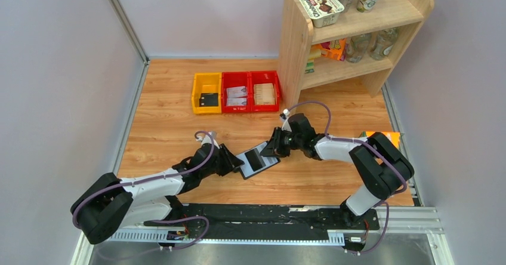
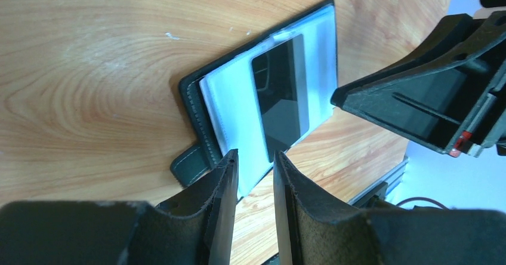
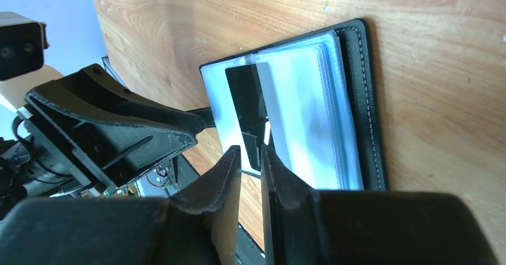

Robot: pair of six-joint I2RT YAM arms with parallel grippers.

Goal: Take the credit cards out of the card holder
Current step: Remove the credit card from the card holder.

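Card holder (image 1: 268, 163) is lying open on the wooden table (image 1: 167, 110) between the two arms, with one black credit card (image 3: 246, 95) showing against its clear sleeves. The left gripper (image 2: 253, 160) is straddling the sleeves' edge with narrowly spaced fingers. The right gripper (image 3: 250, 154) is straddling the card's end with fingers nearly together, and I cannot tell whether either is actually pinching.

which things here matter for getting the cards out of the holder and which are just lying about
In the job: card holder, black credit card, left gripper, right gripper.
Lying about: yellow bin, red bins, wooden shelf, orange carton.
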